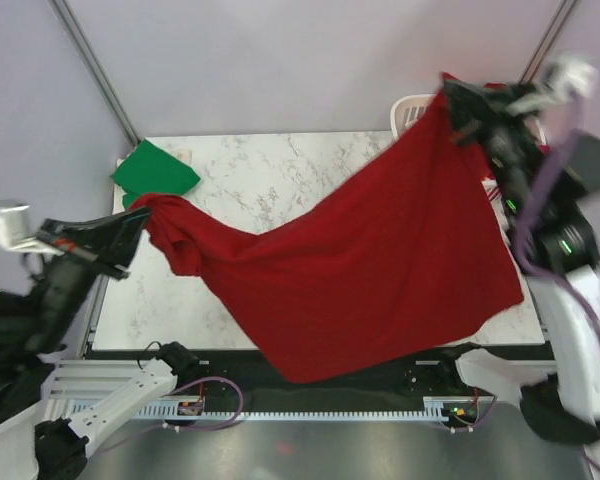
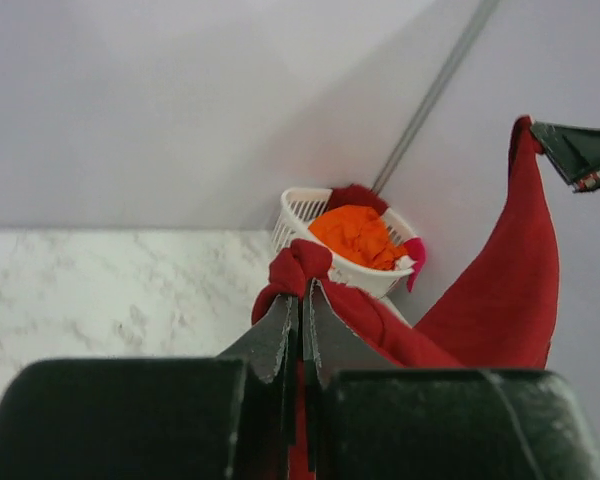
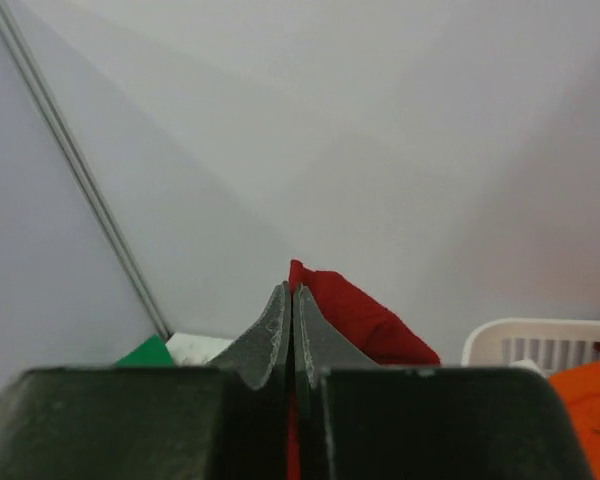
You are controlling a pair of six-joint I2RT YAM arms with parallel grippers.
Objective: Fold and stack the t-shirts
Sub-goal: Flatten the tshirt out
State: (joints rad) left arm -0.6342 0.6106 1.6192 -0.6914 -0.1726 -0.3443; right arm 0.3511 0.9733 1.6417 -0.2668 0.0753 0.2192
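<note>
A large dark red t-shirt (image 1: 370,270) hangs stretched across the table between both arms. My left gripper (image 1: 140,215) is shut on its bunched left end (image 2: 300,268) at the table's left side. High at the back right, my right gripper (image 1: 450,100) is shut on the shirt's other corner (image 3: 355,315). The cloth sags in the middle and its lower edge drapes over the table's front edge. A bright green t-shirt (image 1: 155,170) lies folded at the back left corner. Orange (image 2: 358,235) and pink (image 2: 416,258) shirts fill the basket.
The white slotted laundry basket (image 1: 412,110) stands at the back right, behind the lifted cloth. The marble table (image 1: 270,180) shows bare behind the shirt. Slanted metal poles (image 1: 95,70) rise at both back corners.
</note>
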